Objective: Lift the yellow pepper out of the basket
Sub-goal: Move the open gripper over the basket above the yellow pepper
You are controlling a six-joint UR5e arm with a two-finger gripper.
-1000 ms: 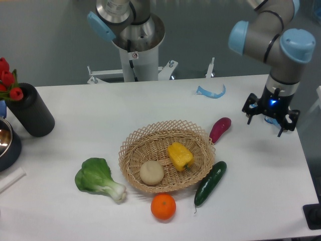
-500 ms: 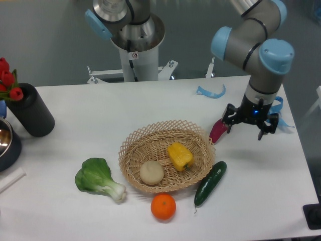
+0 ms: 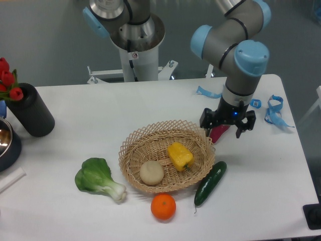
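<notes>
While the broad white table [image 3: 75, 108] carries everything, the round tan wicker basket [image 3: 145, 138] with its open lattice rim sits near the middle. Above the basket's right rim hangs the black two-finger gripper [image 3: 227, 129], its jaws spread apart and holding nothing, over a dark purple eggplant [image 3: 218, 133]. A leafy green bok choy [image 3: 98, 178] lies left of the basket, a dark green cucumber [image 3: 210, 183] just beside its lower right edge. Inside the basket lies the glossy bright-yellow bell pepper [image 3: 180, 155], right of a pale beige ball [image 3: 151, 172]. A round orange fruit [image 3: 163, 206] rests below the basket.
</notes>
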